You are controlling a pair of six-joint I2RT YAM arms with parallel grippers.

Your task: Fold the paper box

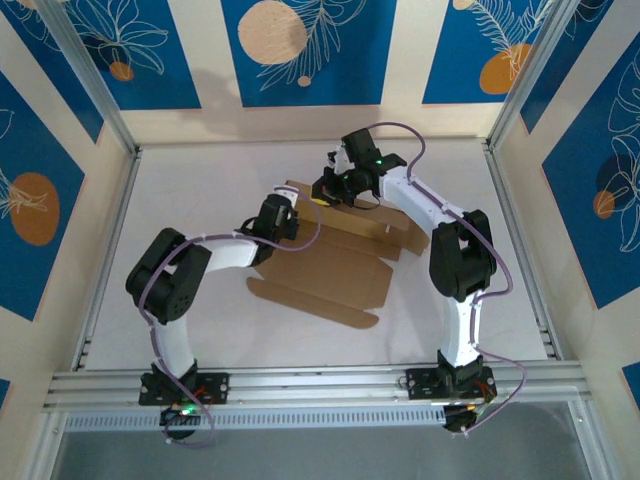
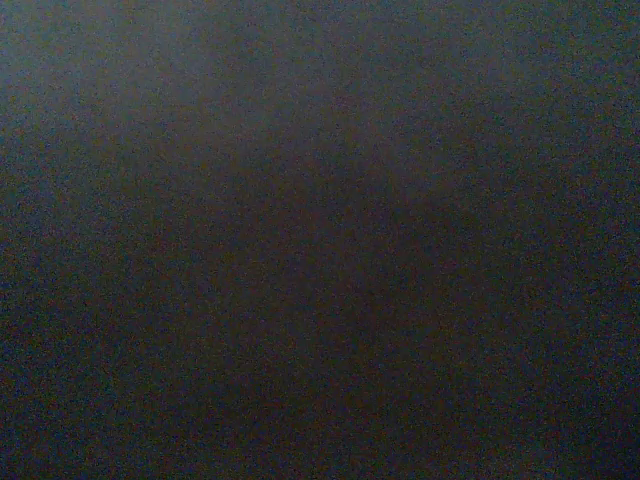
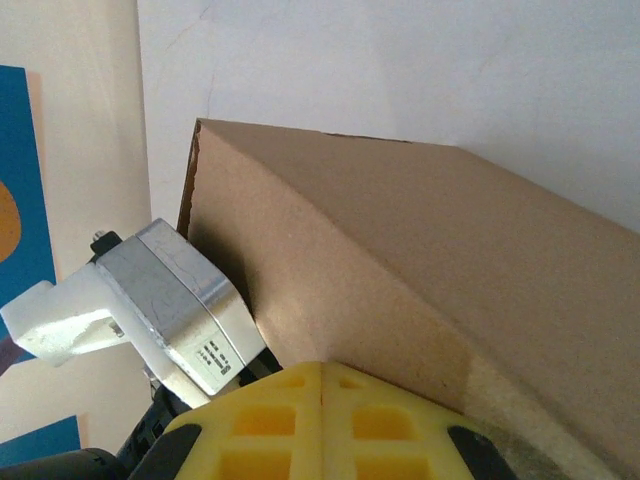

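Note:
The paper box point(image 1: 330, 265) is brown cardboard, its big panel lying flat mid-table with a folded wall raised along its far side. My right gripper point(image 1: 335, 190) reaches over from behind that wall. In the right wrist view its yellow fingers point(image 3: 322, 368) meet with no gap and press against the cardboard wall point(image 3: 420, 260). My left gripper point(image 1: 285, 215) is at the left end of the raised wall, low against the cardboard. The left wrist view is dark all over, so its jaws are hidden. The left arm's silver wrist block point(image 3: 180, 300) sits beside the wall's left edge.
The white tabletop point(image 1: 200, 180) is fenced by aluminium rails point(image 1: 110, 250) on both sides and along the near edge point(image 1: 320, 385). Patterned blue and cream walls stand close behind. Cables loop off both arms.

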